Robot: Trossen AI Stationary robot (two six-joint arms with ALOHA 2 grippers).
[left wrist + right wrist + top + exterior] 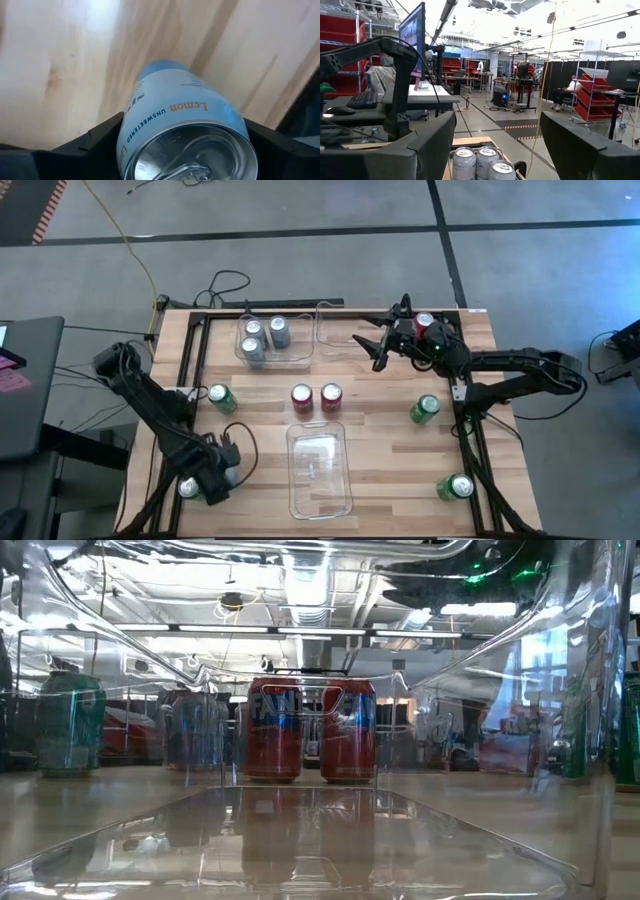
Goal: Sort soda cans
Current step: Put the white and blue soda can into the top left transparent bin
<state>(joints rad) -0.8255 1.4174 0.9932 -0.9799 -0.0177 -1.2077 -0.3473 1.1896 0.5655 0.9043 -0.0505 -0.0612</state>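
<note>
Three silver cans (260, 337) stand in the clear bin (300, 358) at the table's far edge, left of centre; that colour is nearly sorted

One more silver can (185, 135) stands close to the table's near left corner. Your left gripper (212, 478) is on it, dark fingers (95, 142) pressed to both sides, top of the can facing the wrist camera. Step in hand, as you can judge it: picking up this last silver can for the far bin

Your right gripper (372, 350) hangs over the far edge right of centre, beside the second bin (340, 330), jaws wide apart and holding nothing. A red can (425, 322) shows under that arm near the far right corner

Two red cans (315, 395) stand a little apart at the table's middle. Green cans: one (220, 396) by the left edge, one (425, 409) by the right edge, one (460, 486) near each near corner. Third bin (318, 498) at the near edge holds nothing visible

Next move likely calls for a straight lift, then a carry past the green can by the left edge to the far bin; check the hold is firm before you raise it, and set down clear of the three cans inside
</note>
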